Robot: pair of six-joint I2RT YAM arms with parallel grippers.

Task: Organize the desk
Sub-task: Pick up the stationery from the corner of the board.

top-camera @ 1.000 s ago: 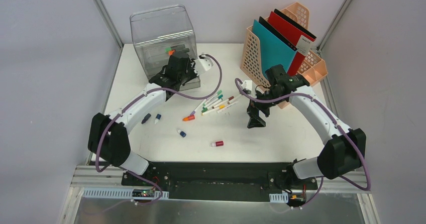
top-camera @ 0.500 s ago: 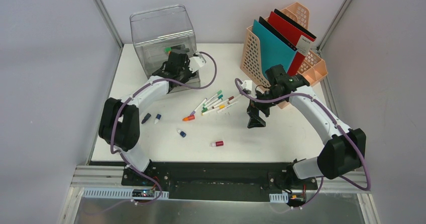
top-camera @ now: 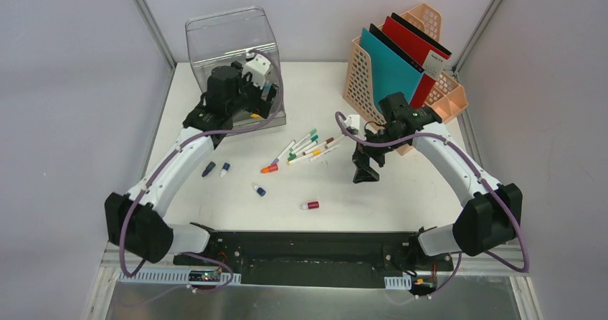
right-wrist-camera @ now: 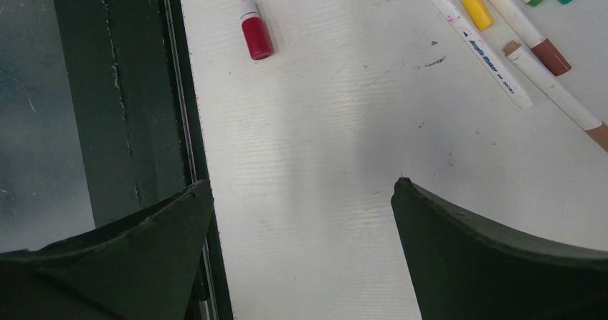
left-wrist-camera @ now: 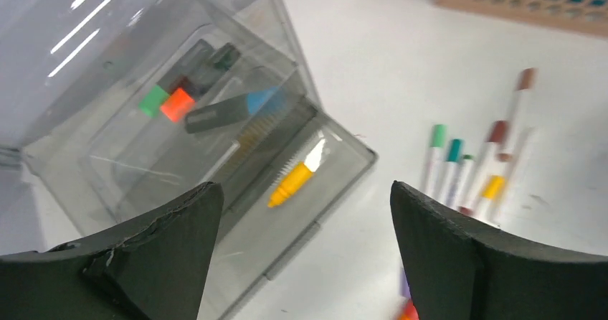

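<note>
The white desk (top-camera: 401,191) holds a clear plastic bin (top-camera: 229,40) at its back left. My left gripper (top-camera: 252,103) hangs open over the bin's low front part with nothing between its fingers. In the left wrist view the gripper (left-wrist-camera: 302,191) looks down on a yellow marker (left-wrist-camera: 294,180) lying in the bin (left-wrist-camera: 107,62), apart from both fingers. Further back in the bin lie markers with green, orange and blue ends (left-wrist-camera: 208,101). My right gripper (top-camera: 364,169) stands open and empty above bare desk (right-wrist-camera: 323,119) right of centre; its wrist view shows the gripper (right-wrist-camera: 301,184) holding nothing.
Several loose markers (top-camera: 308,148) lie mid-desk. An orange-capped one (top-camera: 269,168), a red bottle (top-camera: 310,205) and small blue bottles (top-camera: 259,189) lie nearer the black and aluminium rail (top-camera: 301,248). A peach file holder (top-camera: 430,90) with teal and red folders stands back right.
My left gripper has opened wide and the left arm has swung up over the bin's front. The right arm has not moved.
</note>
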